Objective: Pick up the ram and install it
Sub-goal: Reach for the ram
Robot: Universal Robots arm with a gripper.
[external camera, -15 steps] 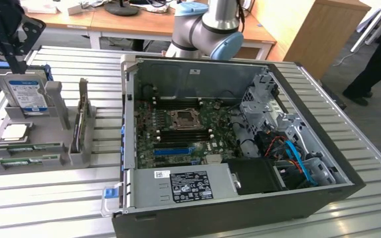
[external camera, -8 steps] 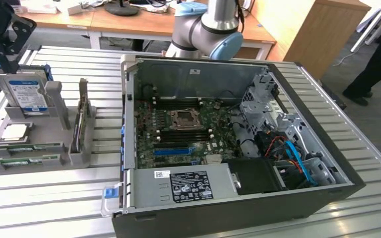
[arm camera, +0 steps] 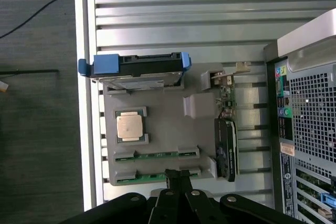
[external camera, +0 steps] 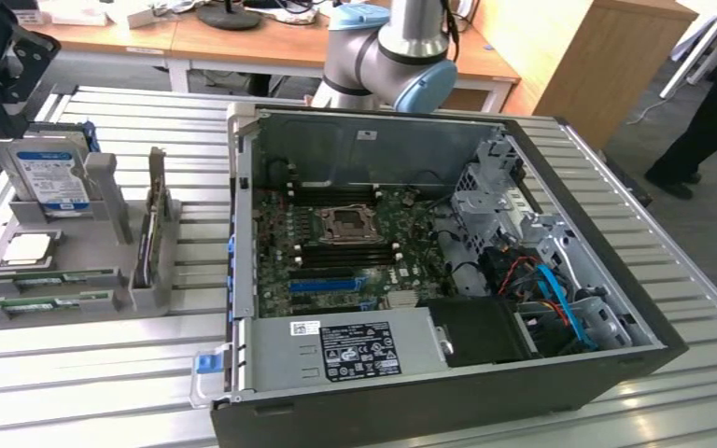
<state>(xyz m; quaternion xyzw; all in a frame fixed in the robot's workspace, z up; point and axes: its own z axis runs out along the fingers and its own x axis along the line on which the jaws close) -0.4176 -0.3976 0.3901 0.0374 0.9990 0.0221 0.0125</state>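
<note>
Two slim green ram sticks [external camera: 53, 278] [external camera: 45, 304] lie on edge in the front slots of a grey parts holder [external camera: 85, 313], on the exterior view's left. In the wrist view they are the two green strips [arm camera: 156, 155] [arm camera: 149, 177]. My gripper [external camera: 10, 112] hangs high above the holder. Its dark fingertips [arm camera: 177, 176] meet with nothing between them, and they sit over the nearer ram stick in that view. The open computer case [external camera: 583, 280] holds the motherboard [external camera: 333, 243], with dark memory slots beside the CPU socket [external camera: 346, 222].
The holder also carries a blue-framed hard drive [external camera: 45, 173], a CPU chip [external camera: 29, 247] and an upright dark expansion card [external camera: 153, 224]. A long blue slot [external camera: 325, 280] sits on the motherboard. Everything rests on a slatted metal table [external camera: 85, 373]. A person's legs [external camera: 708, 112] stand at the far right.
</note>
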